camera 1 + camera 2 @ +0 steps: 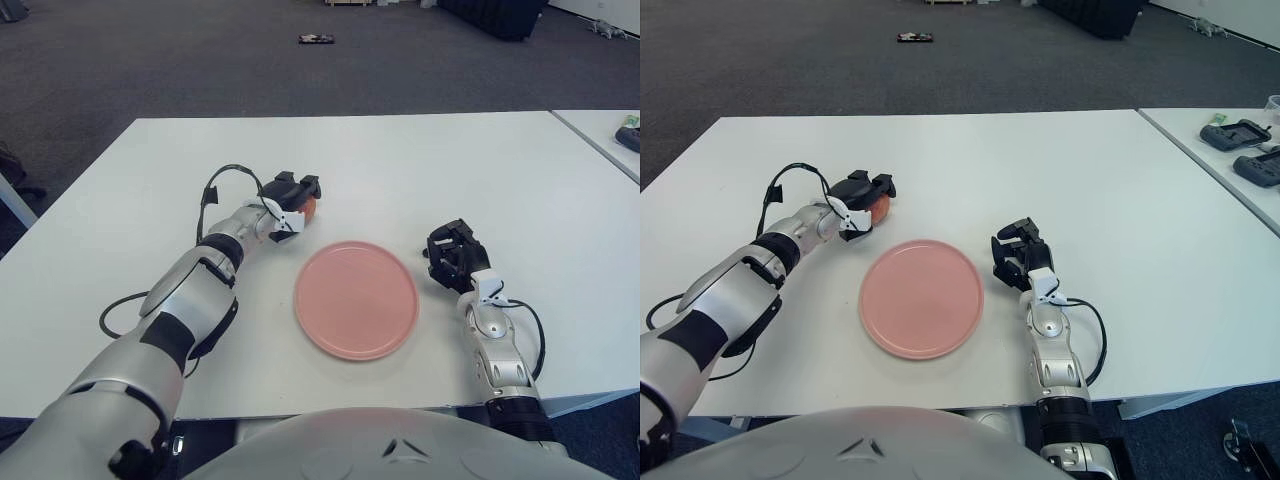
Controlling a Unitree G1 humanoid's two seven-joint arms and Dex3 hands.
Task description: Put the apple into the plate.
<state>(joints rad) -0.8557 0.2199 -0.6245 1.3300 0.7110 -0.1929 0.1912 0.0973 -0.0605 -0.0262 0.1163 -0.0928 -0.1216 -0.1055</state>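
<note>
The left robot hand (293, 200) is clenched around the apple (309, 208), low over the desk (420, 160) just beyond the plate's far-left rim. I judge the carry should lift slightly, swing right over the plate (356, 299), and release near its centre. The right robot hand (452, 255), fingers curled on nothing, shows right of the plate.

Plate (356, 300): plain salmon pink, no pattern.
Apple (309, 207): orange-red, only a sliver showing past the black fingers (300, 188) of the left hand (292, 203).
Left hand: black, with a white patch on the side facing the plate.
Right hand (453, 254): black, right of the plate; forearm silver-grey with black cable.
Surface (420, 170): plain white.
Floor (150, 60): dark grey carpet beyond the surface.
</note>
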